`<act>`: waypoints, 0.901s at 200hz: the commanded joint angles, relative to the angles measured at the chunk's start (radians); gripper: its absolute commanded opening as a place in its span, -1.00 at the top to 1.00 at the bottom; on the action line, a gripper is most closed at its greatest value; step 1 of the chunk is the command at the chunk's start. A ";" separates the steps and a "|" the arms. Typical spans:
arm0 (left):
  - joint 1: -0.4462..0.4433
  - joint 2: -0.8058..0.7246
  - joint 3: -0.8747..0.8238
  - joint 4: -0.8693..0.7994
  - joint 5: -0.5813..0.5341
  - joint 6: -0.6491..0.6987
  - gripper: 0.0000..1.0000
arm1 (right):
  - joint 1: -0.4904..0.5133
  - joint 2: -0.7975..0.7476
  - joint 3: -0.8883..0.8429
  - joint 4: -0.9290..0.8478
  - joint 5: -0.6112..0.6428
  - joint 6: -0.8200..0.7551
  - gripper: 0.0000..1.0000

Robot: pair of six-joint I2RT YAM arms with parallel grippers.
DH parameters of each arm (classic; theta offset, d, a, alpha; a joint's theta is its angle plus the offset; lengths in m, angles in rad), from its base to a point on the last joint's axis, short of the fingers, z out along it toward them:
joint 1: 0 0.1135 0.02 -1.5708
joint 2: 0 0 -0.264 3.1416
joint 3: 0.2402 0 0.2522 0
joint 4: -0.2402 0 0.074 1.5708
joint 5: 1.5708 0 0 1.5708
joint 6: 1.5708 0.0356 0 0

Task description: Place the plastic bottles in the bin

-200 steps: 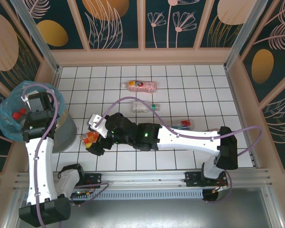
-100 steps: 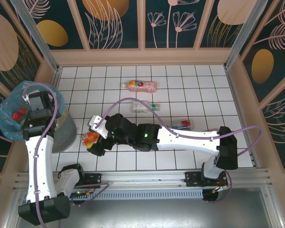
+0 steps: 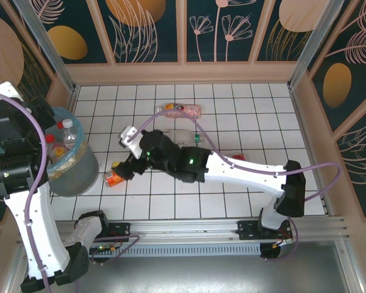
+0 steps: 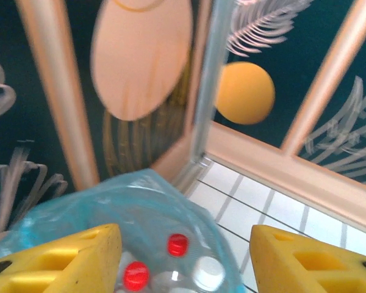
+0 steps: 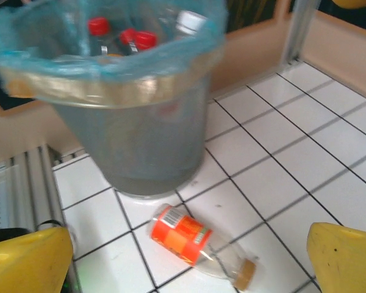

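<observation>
While left gripper point(image 4: 183, 244) hangs over bin point(image 5: 146, 140) at left edge of worktop point(image 3: 244, 97), its yellow fingers stand apart, nothing between them. Bin lined with blue bag point(image 4: 146, 201); bottles point(image 5: 97, 27) with red and white caps inside. Right gripper point(image 5: 189, 244) spread wide, empty, high over orange-labelled bottle point(image 5: 182, 235), which lies on its side on tiles just beside bin base, cap away from bin. Pink-labelled bottle point(image 3: 182, 110) lies near far edge. Clear bottle point(image 3: 183, 132) mid-worktop, partly hidden by right arm point(image 3: 244, 174).
</observation>
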 commanded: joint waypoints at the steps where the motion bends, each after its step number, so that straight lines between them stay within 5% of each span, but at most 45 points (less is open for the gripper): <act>1: 0.002 0.045 -0.015 0.020 0.231 -0.004 -0.12 | -0.084 0.049 0.040 -0.109 -0.099 0.089 -0.98; 28: -0.040 0.058 -0.022 0.060 0.319 -0.006 -0.04 | -0.201 0.119 0.063 -0.222 -0.160 0.253 -0.98; 64: -0.205 0.091 -0.038 0.022 0.232 0.067 -0.02 | -0.333 0.049 -0.122 -0.152 -0.261 0.409 -0.94; 113: -0.469 0.133 -0.186 0.115 0.121 0.078 -0.02 | -0.536 -0.083 -0.277 -0.239 -0.186 0.469 -0.96; 145: -0.643 0.207 -0.239 0.213 0.120 0.087 -0.06 | -0.624 -0.196 -0.357 -0.377 -0.116 0.287 -0.98; 180: -0.698 0.253 -0.306 0.363 0.279 0.101 -0.16 | -0.624 -0.260 -0.445 -0.535 -0.030 -0.112 -0.98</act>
